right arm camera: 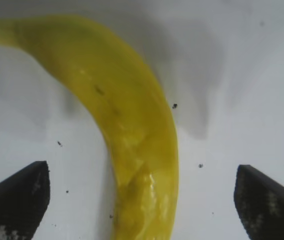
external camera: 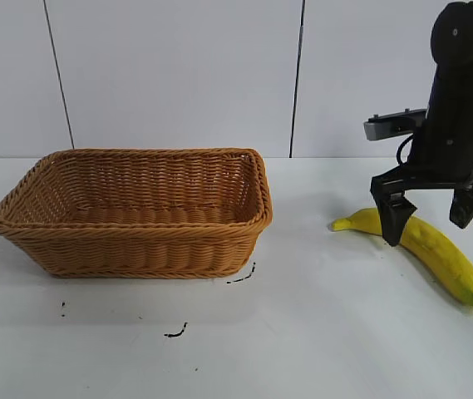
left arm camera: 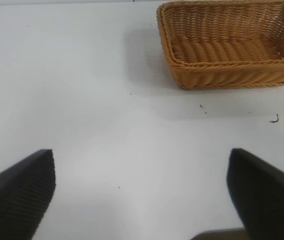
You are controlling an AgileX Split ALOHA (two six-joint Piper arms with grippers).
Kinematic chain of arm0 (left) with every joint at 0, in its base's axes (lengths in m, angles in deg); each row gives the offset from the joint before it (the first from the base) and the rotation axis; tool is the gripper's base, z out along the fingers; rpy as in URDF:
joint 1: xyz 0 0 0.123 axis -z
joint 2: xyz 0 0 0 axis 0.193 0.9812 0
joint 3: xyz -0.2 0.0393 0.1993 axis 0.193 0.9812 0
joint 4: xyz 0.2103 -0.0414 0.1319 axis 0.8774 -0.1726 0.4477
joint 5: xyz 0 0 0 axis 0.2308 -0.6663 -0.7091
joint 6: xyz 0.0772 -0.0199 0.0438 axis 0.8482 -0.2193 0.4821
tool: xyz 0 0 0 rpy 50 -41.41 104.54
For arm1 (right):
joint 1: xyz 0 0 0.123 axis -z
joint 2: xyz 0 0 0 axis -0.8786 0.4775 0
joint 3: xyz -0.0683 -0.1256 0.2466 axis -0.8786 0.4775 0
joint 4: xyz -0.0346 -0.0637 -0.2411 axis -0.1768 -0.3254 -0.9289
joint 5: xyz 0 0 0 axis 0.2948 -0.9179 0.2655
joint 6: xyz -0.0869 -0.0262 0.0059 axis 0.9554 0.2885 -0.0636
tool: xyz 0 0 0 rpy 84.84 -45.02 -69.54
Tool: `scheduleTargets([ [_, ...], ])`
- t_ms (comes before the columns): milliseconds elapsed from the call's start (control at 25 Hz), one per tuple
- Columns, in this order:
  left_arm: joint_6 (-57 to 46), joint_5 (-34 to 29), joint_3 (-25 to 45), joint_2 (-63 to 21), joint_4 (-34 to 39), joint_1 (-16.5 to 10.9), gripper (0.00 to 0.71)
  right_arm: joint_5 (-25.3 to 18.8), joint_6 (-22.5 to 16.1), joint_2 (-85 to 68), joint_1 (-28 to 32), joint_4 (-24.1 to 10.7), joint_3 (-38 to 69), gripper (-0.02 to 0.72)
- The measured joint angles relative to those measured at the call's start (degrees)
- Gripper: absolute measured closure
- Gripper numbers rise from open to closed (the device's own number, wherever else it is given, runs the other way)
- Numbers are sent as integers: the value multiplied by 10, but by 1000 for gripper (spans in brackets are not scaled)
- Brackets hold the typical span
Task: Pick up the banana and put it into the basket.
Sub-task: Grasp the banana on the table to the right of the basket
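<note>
The yellow banana lies flat on the white table at the right, stem end toward the basket. My right gripper hangs straight over its middle, open wide, one finger on each side of the fruit and neither touching it. In the right wrist view the banana runs between the spread fingers of the right gripper. The tan wicker basket stands empty at the left. My left gripper is out of the exterior view; its wrist view shows it open over bare table, with the basket farther off.
Small black marks dot the table in front of the basket. A white panelled wall closes the back. Open table surface separates basket and banana.
</note>
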Motion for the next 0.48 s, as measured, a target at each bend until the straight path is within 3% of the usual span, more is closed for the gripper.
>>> scheduleTargets([
  [80,0,0,0,0,0,0,17,0,-2,0,0,0,0,62],
  [240,0,0,0,0,0,0,17,-12,-6,0,0,-1,-2,429],
  [480,0,0,0,0,0,0,17,-37,-5,-12,0,-11,-3,412],
])
